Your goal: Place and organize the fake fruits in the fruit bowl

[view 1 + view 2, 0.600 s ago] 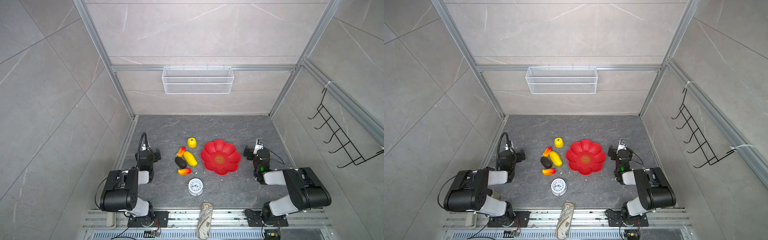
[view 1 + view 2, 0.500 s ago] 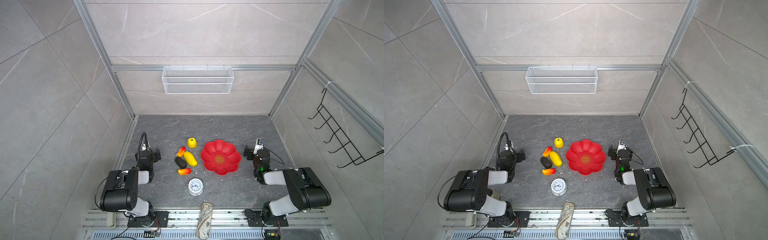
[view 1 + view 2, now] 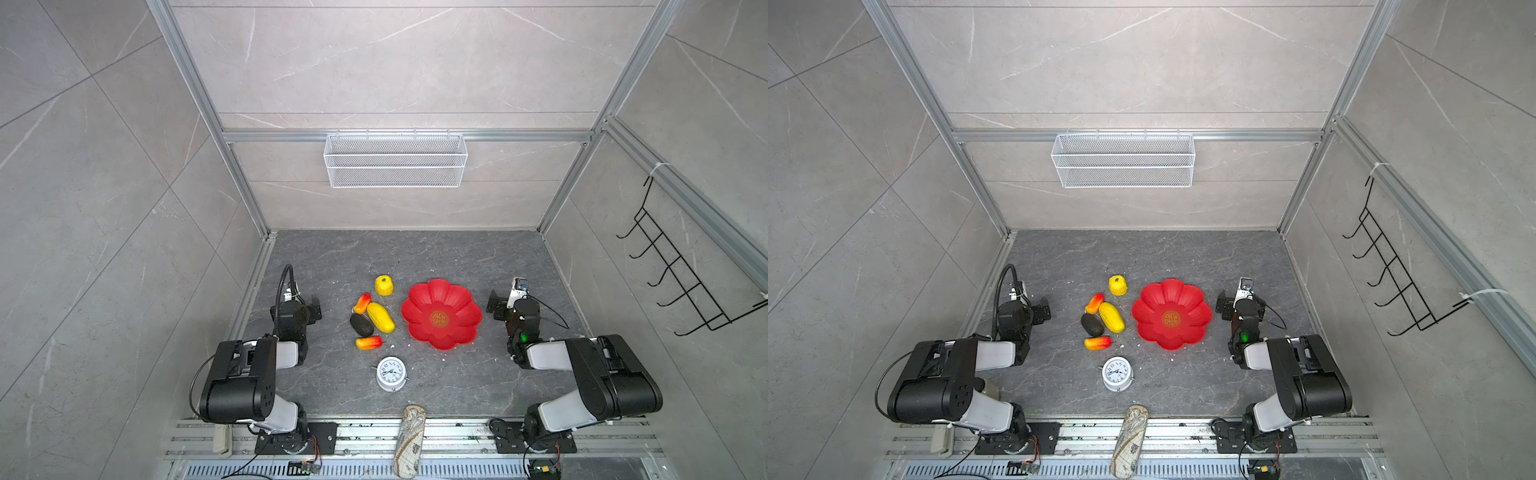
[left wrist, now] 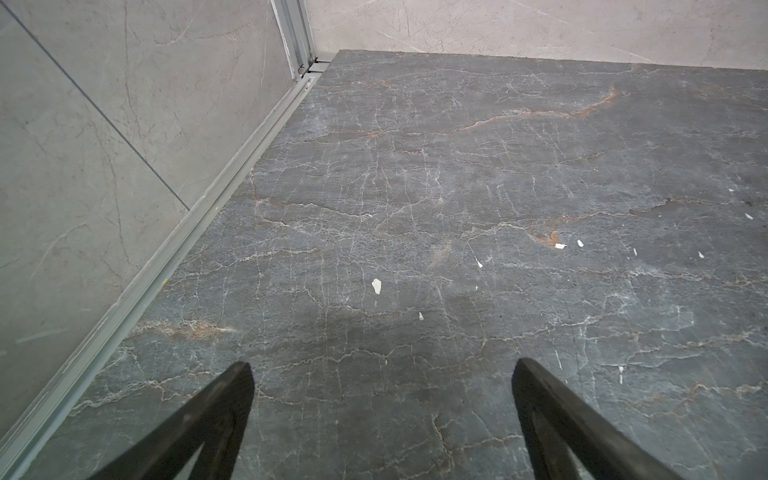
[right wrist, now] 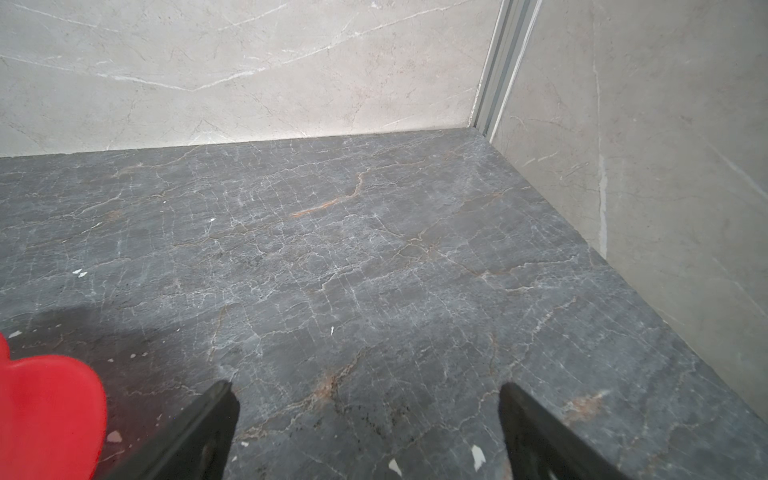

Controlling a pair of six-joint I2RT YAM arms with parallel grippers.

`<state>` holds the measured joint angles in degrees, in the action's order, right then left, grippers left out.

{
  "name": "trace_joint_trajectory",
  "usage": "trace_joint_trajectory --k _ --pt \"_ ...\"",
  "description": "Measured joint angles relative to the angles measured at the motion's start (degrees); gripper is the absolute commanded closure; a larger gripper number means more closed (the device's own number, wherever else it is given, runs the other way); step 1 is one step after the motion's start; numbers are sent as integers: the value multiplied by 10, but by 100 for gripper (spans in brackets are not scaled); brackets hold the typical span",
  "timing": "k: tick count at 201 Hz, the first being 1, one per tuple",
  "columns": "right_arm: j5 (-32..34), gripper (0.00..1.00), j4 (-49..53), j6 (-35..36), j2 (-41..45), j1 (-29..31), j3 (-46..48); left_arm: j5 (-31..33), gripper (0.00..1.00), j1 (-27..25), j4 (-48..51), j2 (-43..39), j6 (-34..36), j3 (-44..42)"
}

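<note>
My right gripper (image 5: 368, 395) stands with its jaws wide apart and empty, just beside the fruit bowl (image 3: 419, 300). My left gripper (image 4: 382, 374), likewise spread and empty, waits well apart from the bowl, beyond the fake fruits.

The bowl holds nothing. On its left-arm side the long yellow fruit (image 3: 380, 317), blackish fruit (image 3: 362, 324) and an orange-red fruit (image 3: 362, 303) crowd together. The ribbed yellow fruit (image 3: 384, 285) and second orange-red fruit (image 3: 368, 343) lie clear.

I judge the first pick is due. I'd take a clear one, gripping across its short width and avoiding the clock (image 3: 391, 372).
</note>
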<state>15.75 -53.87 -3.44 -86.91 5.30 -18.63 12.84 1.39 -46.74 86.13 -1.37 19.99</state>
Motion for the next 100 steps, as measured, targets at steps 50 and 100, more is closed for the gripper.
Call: trace_joint_trajectory --k 50,100 --pt "0 0 0 0 0 0 0 0 0 0 0 0 0 0" --pt "14 0 -1 0 3 5 3 4 4 -5 49 -20 0 9"
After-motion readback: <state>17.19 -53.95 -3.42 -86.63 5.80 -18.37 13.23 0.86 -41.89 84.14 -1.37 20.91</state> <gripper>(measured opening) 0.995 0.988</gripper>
